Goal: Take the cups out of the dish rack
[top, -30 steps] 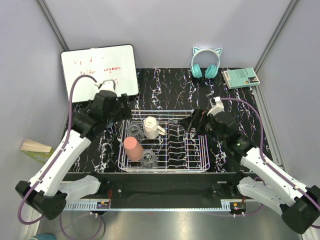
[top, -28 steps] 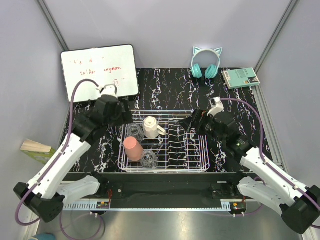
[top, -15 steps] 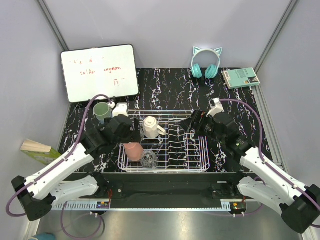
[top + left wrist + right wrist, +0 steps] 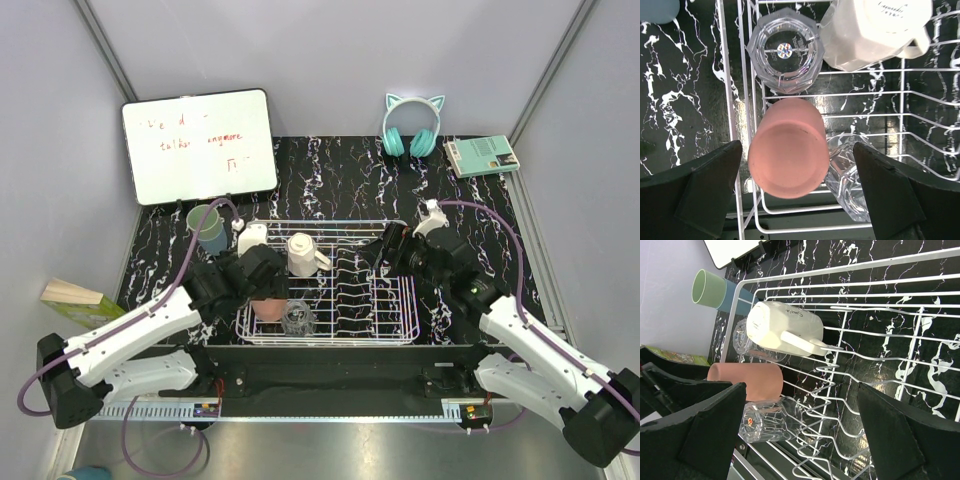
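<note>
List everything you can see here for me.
Rack: one, white wire, table centre.
Mug: one, cream, in rack.
Pink cup: one, in rack.
Glasses: two, clear, in rack.
Green cup: one, nested in blue cup, left of rack.
Whiteboard: one, white, back left.
Headphones: one pair, teal, back.
Book: one, teal, back right.
Book: one, greenish, far left.
Table: one, black marbled.
Left gripper: open, above pink cup.
Right gripper: open, above rack.

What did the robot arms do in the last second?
The left pincer swung back from the whiteboard, uncovering the green cup beside the dish rack, and now hangs open over the pink cup. The right pincer, mug and glasses stayed put.
</note>
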`<control>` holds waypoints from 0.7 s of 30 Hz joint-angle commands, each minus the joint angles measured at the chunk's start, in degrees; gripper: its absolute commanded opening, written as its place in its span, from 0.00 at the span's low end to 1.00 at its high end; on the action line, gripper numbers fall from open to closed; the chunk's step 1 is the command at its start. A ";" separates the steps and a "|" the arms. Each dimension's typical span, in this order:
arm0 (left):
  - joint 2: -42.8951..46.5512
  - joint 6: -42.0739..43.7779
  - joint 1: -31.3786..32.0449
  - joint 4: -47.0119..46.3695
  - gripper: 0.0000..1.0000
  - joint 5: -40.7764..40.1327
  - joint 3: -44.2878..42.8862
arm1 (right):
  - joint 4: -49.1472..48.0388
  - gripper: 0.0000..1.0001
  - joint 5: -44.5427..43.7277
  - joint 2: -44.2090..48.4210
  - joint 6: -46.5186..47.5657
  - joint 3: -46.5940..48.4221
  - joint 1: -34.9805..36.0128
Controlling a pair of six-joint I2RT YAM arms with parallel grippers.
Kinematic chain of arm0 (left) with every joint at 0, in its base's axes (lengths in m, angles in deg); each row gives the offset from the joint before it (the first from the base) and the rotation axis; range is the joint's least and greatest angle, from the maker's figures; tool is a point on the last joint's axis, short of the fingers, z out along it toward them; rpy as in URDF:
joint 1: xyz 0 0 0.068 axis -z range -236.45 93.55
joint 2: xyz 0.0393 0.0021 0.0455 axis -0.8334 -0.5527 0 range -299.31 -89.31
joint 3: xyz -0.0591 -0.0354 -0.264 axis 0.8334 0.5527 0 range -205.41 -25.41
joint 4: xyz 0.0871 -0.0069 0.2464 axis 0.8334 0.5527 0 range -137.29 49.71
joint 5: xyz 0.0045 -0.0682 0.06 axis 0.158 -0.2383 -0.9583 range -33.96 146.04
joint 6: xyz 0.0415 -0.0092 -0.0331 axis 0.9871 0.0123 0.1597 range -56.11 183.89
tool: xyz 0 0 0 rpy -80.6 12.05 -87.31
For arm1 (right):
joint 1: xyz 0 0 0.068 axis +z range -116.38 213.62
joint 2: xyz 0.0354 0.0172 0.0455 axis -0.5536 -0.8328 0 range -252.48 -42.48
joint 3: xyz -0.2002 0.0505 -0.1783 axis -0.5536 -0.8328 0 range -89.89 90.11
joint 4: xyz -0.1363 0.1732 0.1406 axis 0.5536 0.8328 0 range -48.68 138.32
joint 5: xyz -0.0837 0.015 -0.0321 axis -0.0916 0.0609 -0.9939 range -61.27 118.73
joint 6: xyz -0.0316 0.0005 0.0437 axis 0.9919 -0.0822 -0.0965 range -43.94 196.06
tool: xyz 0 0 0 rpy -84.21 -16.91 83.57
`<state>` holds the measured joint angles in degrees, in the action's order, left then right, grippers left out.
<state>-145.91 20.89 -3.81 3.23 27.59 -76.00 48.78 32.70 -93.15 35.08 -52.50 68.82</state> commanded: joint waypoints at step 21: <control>-4.05 -0.86 1.32 -4.38 0.00 0.15 3.39 | -0.08 1.00 -1.07 1.72 0.28 -0.74 -0.13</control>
<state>-149.15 20.34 -2.89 0.24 27.24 -73.68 49.77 32.66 -92.10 35.11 -53.18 68.82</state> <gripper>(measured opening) 0.669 0.994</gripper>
